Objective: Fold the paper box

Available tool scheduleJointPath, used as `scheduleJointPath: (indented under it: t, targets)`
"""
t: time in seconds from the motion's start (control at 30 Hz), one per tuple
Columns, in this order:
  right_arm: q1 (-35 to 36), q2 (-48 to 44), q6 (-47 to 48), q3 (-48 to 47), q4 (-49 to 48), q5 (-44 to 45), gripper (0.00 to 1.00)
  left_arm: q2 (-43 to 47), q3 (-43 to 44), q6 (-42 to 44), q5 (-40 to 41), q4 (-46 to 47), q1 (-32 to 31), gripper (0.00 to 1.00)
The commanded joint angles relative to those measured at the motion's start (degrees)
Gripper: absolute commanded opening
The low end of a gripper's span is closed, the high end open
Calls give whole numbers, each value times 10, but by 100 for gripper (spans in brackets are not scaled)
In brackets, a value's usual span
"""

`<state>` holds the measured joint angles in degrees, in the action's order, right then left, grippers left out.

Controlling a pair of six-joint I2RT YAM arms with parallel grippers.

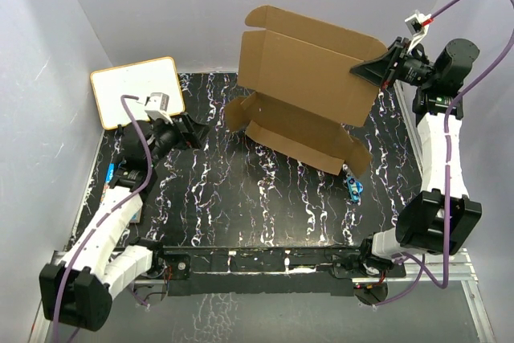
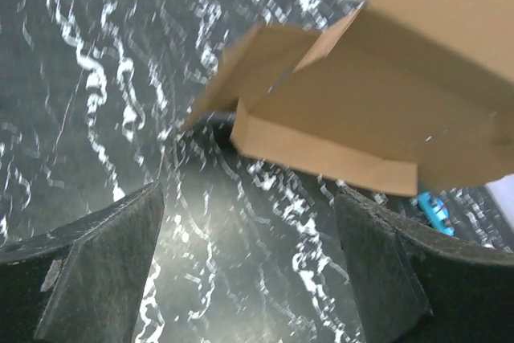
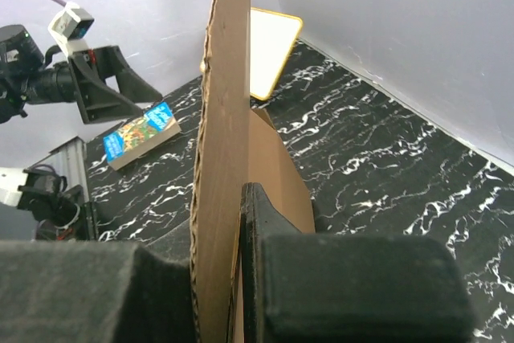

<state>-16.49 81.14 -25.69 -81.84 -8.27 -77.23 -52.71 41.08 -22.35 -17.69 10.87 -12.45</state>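
The paper box (image 1: 309, 86) is a brown cardboard sheet with partly raised flaps, held tilted up off the black marbled table (image 1: 265, 206). My right gripper (image 1: 371, 70) is shut on its upper right edge; in the right wrist view the sheet (image 3: 221, 118) stands edge-on between the pads, with the gripper (image 3: 218, 230) clamped on it. My left gripper (image 1: 199, 131) is open and empty, well above the table, left of the box. In the left wrist view the box (image 2: 377, 94) hangs ahead and to the right of the open gripper (image 2: 249, 263).
A white board with a tan frame (image 1: 136, 90) leans at the back left. A colourful book (image 3: 140, 134) lies by the left arm. A small blue object (image 1: 353, 188) lies under the box's right corner. White walls close in the table.
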Motion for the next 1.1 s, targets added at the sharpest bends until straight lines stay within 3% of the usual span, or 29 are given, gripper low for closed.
scheduleJointPath:
  t: [0.0, 0.17, 0.4, 0.57, 0.7, 0.83, 1.07]
  targets:
    - [1, 12, 134, -23, 93, 56, 8, -32, -17, 18, 19, 19, 8, 81]
    - [1, 35, 203, -44, 150, 67, 8, -89, -32, 19, 7, 88, 16, 76]
    - [1, 28, 226, -32, 149, 23, 8, -160, -50, 21, -3, 191, 25, 77]
    - [2, 23, 227, -30, 146, 8, 8, -230, -34, 18, -21, 273, 31, 79]
    - [2, 20, 217, -24, 136, -5, 8, -299, 9, 11, -34, 279, 38, 78]
    - [9, 7, 182, 0, 94, -12, 8, -344, 42, -5, -33, 265, 54, 51]
    - [18, -4, 154, 21, 59, -16, 8, -382, 56, -23, -26, 295, 88, 46]
